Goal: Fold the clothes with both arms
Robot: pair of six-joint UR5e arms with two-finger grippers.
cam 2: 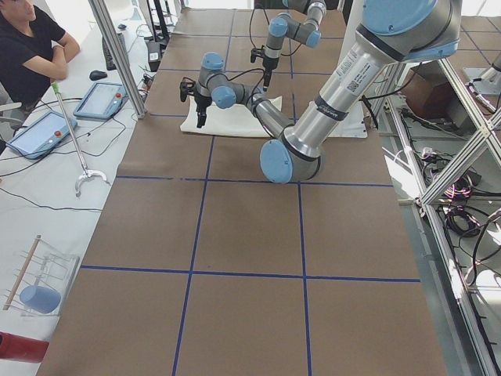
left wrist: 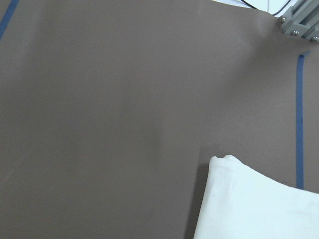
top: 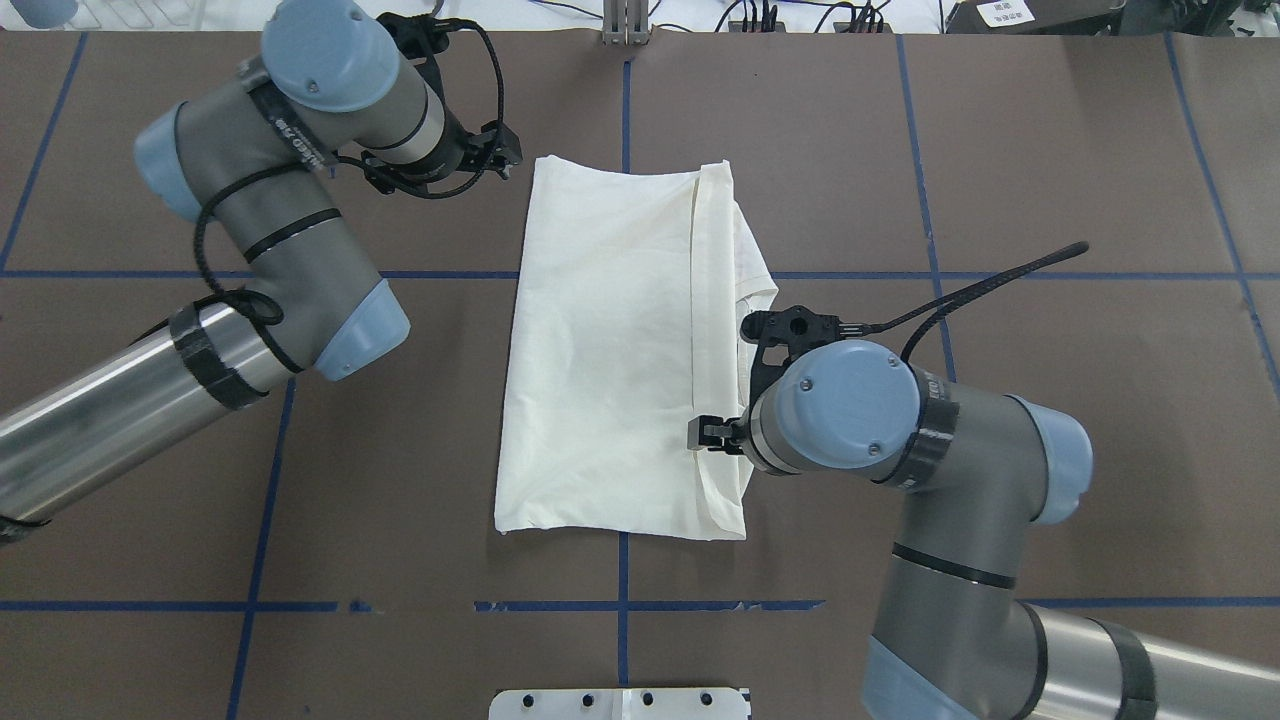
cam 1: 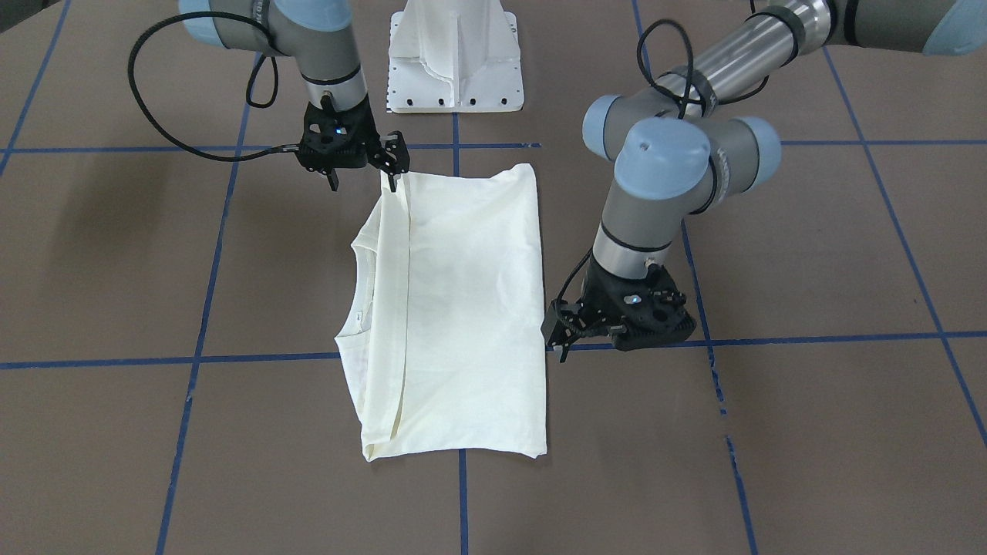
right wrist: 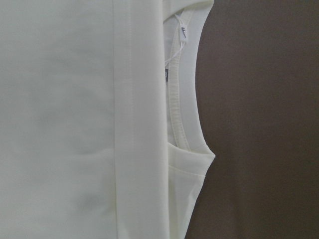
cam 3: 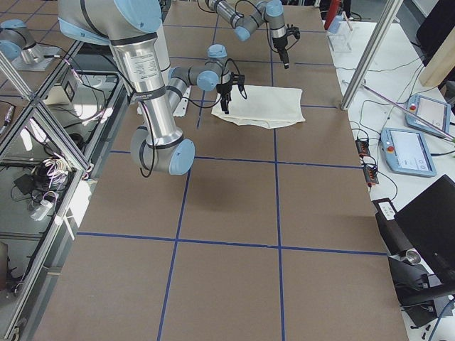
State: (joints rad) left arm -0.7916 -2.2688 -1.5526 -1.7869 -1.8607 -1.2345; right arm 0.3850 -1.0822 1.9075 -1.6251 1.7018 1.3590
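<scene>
Noted cream T-shirt (cam 1: 463, 308) folded flat on tabletop (cam 1: 771, 424), plain side up. Found right claw (cam 1: 363, 183) spread at a corner and left claw (cam 1: 590, 343) spread beside the edge.

Nothing legible anywhere. White lettering on the black band (top: 283, 118) round the left arm (top: 300, 240), too small to make out. Printed sticker (cam 2: 352, 74) on that arm's silver tube, blurred; much the same on the right arm (cam 3: 153, 106). Small white tag (right wrist: 180, 31) and dark label (right wrist: 166, 74) inside the collar of the T-shirt (right wrist: 60, 119), print unreadable. White slip (top: 1005, 12) beyond the far edge of the table (top: 1050, 150), dark marks only.
</scene>
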